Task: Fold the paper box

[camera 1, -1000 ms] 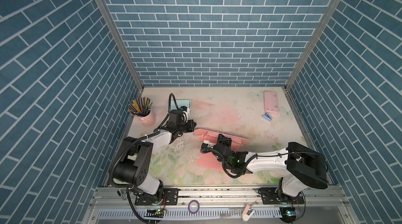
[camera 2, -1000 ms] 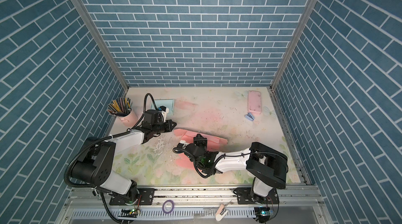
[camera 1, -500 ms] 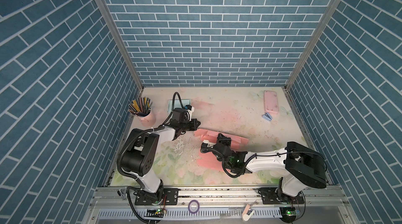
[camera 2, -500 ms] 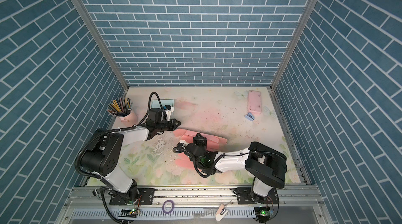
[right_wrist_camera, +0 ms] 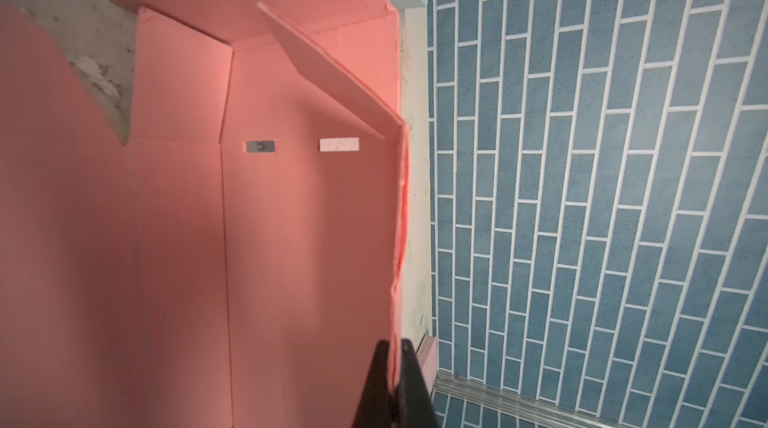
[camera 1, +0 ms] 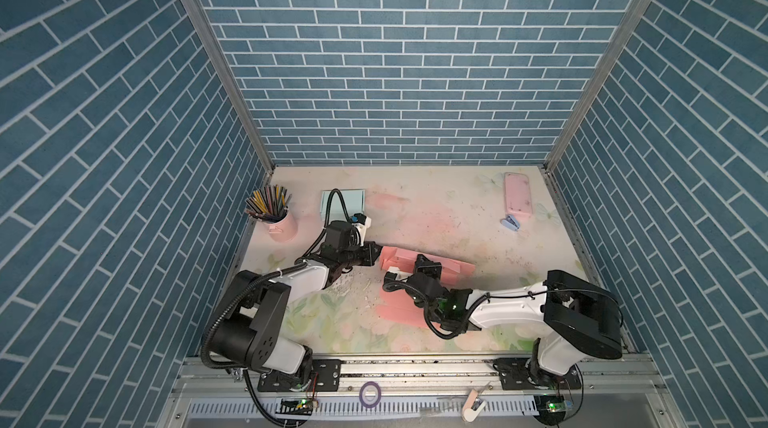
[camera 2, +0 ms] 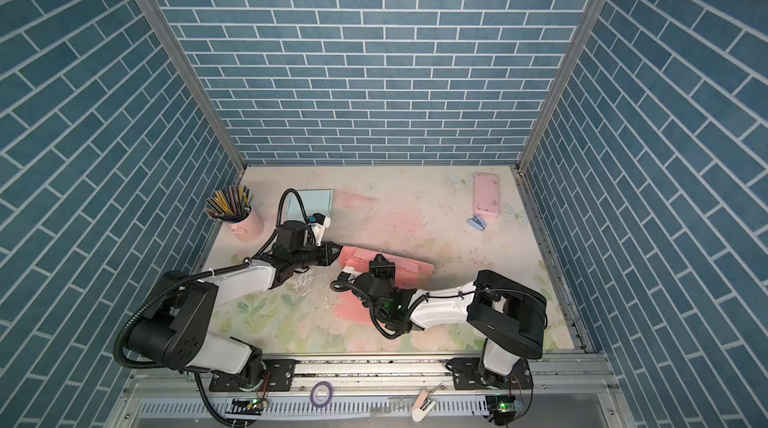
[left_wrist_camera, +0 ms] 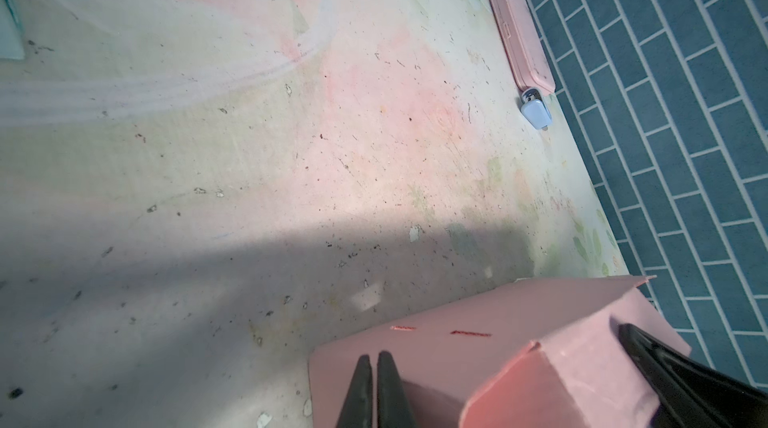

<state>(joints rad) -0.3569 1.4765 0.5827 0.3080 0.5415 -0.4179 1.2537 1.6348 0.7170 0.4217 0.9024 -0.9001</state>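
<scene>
Matt pink paper box (right_wrist_camera: 291, 238); worn, speckled table (left_wrist_camera: 249, 155) (chipped in spots); smooth pink plastic case (left_wrist_camera: 523, 39).

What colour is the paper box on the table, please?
The paper box is salmon pink and plain; best seen in the right wrist view.

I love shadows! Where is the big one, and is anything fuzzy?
Left wrist view: a wide grey shadow lies across the table near the box. Right wrist view: the box's near part is shaded, its far part brighter; the close jaws look blurry. Both top views: sharp, evenly lit.
</scene>
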